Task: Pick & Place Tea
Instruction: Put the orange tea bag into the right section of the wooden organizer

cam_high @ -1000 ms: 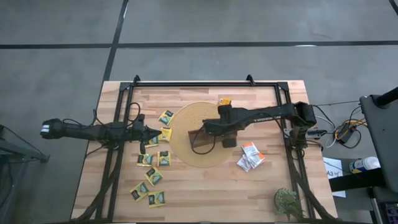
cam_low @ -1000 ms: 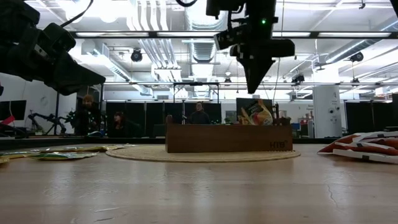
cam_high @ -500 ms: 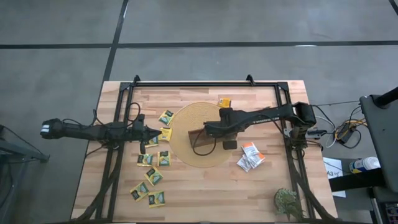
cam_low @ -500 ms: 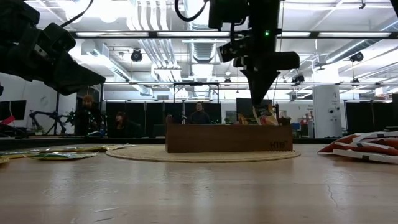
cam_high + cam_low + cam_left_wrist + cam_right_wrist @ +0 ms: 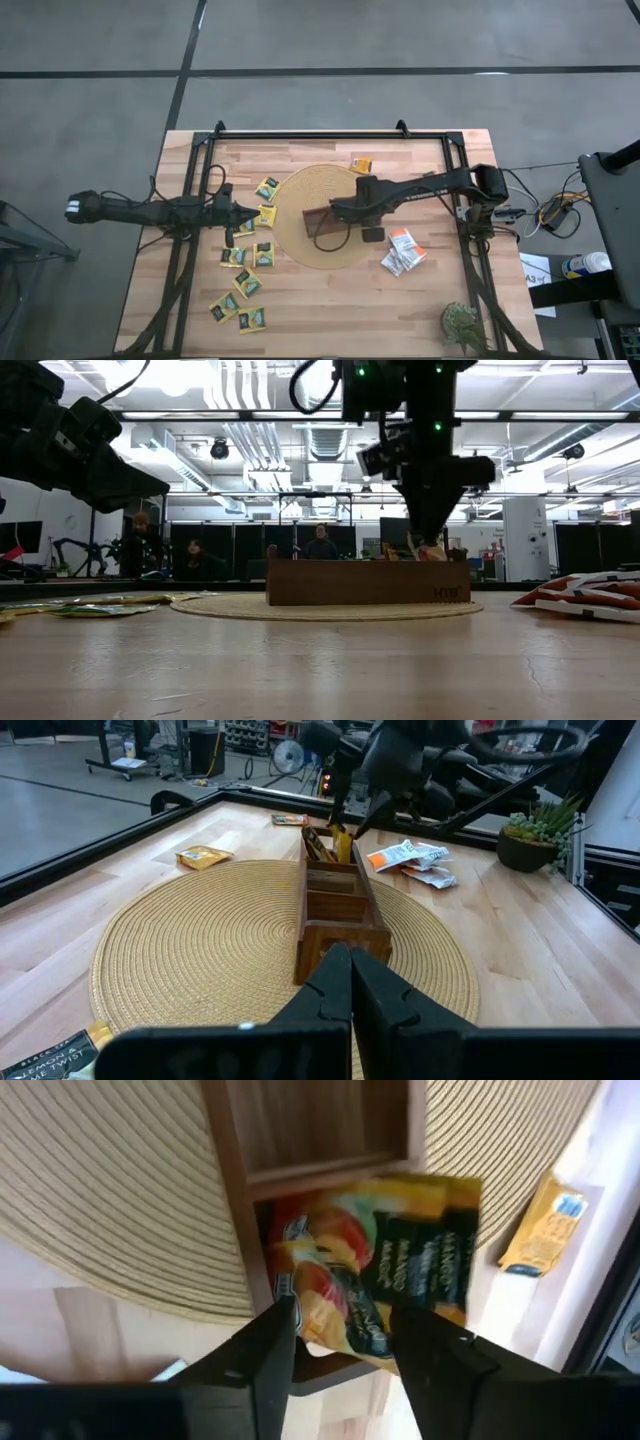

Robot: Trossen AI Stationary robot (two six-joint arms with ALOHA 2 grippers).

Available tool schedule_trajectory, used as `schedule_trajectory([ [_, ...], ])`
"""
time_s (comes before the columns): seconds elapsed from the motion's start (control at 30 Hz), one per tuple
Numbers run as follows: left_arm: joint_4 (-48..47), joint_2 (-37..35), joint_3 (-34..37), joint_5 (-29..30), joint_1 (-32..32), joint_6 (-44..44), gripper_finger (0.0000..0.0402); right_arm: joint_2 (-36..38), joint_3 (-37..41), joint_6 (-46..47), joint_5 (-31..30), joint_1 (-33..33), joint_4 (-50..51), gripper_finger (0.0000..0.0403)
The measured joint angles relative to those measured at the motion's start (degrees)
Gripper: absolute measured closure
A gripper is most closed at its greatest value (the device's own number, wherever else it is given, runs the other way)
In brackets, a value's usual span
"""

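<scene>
Your right tool [image 5: 430,542] hangs directly over the end compartment of the wooden tray [image 5: 330,218], the end nearest the white-and-orange packets [image 5: 404,248]. Its fingers [image 5: 268,1348] stand spread, with a gap between them, and an orange packet [image 5: 385,1270] with a dark label sits tilted in that compartment just past the tips; you cannot tell from the wrist view whether either finger touches it. The tray rests on the round woven mat [image 5: 295,240] in the middle of the surface [image 5: 330,300]. Your left tool [image 5: 345,982] waits with its fingers pressed together and holding nothing, near the mat's edge, pointing at the tray. The yellow-green packets [image 5: 248,283] lie scattered on the surface beside the left arm. One more orange packet [image 5: 361,165] lies alone beyond the mat, near the far rail.
</scene>
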State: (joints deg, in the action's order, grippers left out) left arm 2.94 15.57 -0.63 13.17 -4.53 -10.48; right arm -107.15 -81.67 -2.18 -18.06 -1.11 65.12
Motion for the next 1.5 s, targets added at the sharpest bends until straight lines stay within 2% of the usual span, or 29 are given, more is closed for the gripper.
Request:
schedule_trajectory([
  [0.1,0.0,0.0,0.0,0.0,0.0,0.0,0.0402,0.0,1.4,1.0,0.1,0.3,0.0,0.0280],
  [0.27,0.0,0.0,0.0,0.0,0.0,0.0,0.0402,0.0,2.5,2.0,0.1,0.4,-0.2,0.0365],
  [0.33,0.0,0.0,0.0,0.0,0.0,0.0,0.0402,0.0,2.6,2.0,0.1,0.4,-0.1,0.0386],
  [0.6,0.0,0.0,0.0,0.0,0.0,0.0,0.0402,0.9,2.6,1.4,3.6,0.8,0.0,0.0394],
  [1.13,0.0,0.0,0.0,0.0,0.0,0.0,0.0402,1.2,2.6,0.3,0.3,6.4,-1.4,0.0394],
  [1.37,0.0,0.0,0.0,0.0,0.0,0.0,0.0402,1.2,2.6,-1.0,3.3,6.6,-1.5,0.0394],
  [1.5,0.0,0.0,0.0,0.0,0.0,0.0,0.0402,1.3,2.6,0.1,3.6,6.5,-1.5,0.0376],
])
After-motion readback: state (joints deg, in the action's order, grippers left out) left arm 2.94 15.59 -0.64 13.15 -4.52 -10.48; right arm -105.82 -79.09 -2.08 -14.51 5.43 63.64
